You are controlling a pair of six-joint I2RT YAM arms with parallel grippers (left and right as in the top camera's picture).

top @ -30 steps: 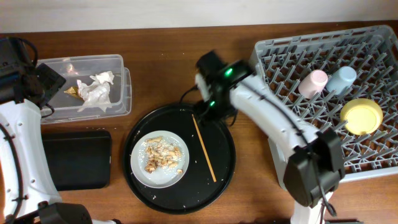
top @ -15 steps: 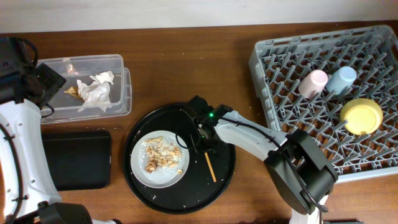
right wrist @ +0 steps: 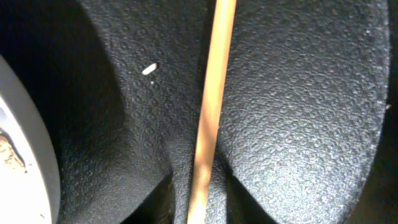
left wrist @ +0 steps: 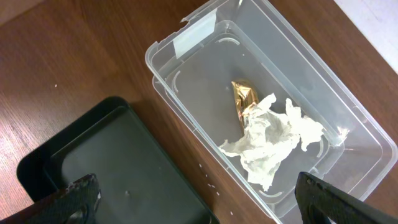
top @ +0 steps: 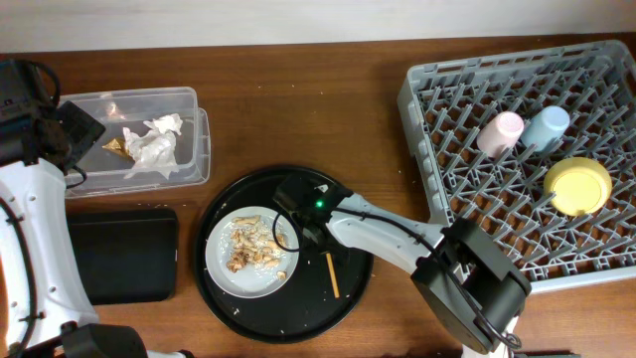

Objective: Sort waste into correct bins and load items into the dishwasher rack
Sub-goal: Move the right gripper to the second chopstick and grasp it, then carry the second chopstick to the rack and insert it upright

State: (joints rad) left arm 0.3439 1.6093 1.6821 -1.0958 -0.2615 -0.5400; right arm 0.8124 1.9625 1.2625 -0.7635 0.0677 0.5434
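The grey-white plate point(top: 225, 278) with beige food scraps point(top: 253, 249) lies on the round black tray point(top: 353, 288). My right gripper point(top: 304, 227) is low over that tray. Its jaws stand narrow on either side of a thin wooden chopstick point(right wrist: 208, 106), with a sliver of tray showing on each side. The plate's rim point(right wrist: 28, 143) is just to its left. Crumpled tissue point(left wrist: 273, 140) and a gold wrapper point(left wrist: 244, 99) lie in the clear tub point(left wrist: 186, 43). My left gripper point(left wrist: 199, 208) hangs wide open and empty above the tub and the shallow black tray point(left wrist: 118, 162).
The grey dishwasher rack point(top: 447, 99) fills the right side. It holds a pink cup point(top: 500, 131), a blue cup point(top: 546, 126) and a yellow bowl point(top: 577, 185). Small crumbs dot the round tray. My right arm stretches across the tray's right half.
My right arm has swung from the tray's far rim down over the chopstick, and its jaws have narrowed around it. The left arm has not moved.
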